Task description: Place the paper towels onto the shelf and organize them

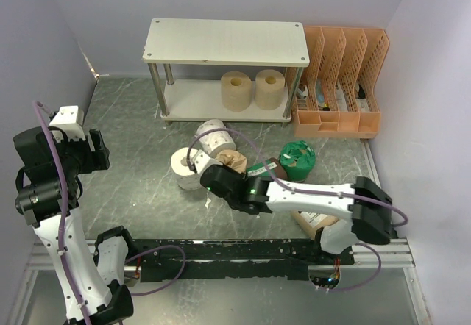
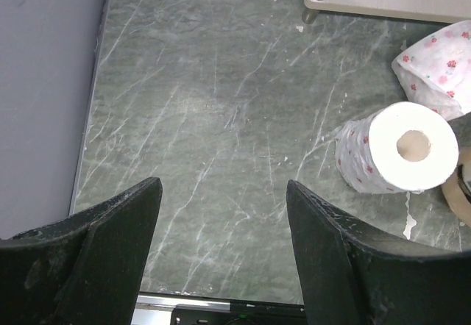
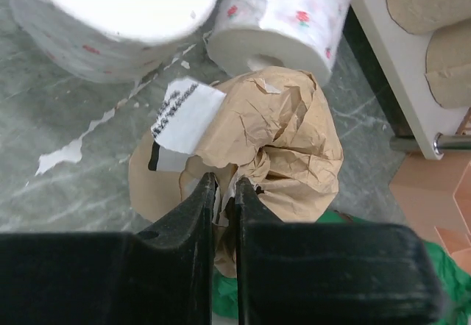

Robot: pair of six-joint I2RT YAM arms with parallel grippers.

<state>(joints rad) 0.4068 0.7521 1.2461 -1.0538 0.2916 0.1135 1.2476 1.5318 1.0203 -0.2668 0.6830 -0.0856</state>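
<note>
soft even light; white roll point(image 3: 110, 1) glares, right hand point(image 3: 224, 190) blurs up close

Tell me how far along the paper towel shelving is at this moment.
Done: two tan rolls stand on the shelf's lower board; its top board is bare. In hand: the right gripper is shut on the crumpled wrapper of the brown roll. Left: the white rolls, a green-wrapped roll and another tan roll lie on the table; the left gripper hangs open.
</note>
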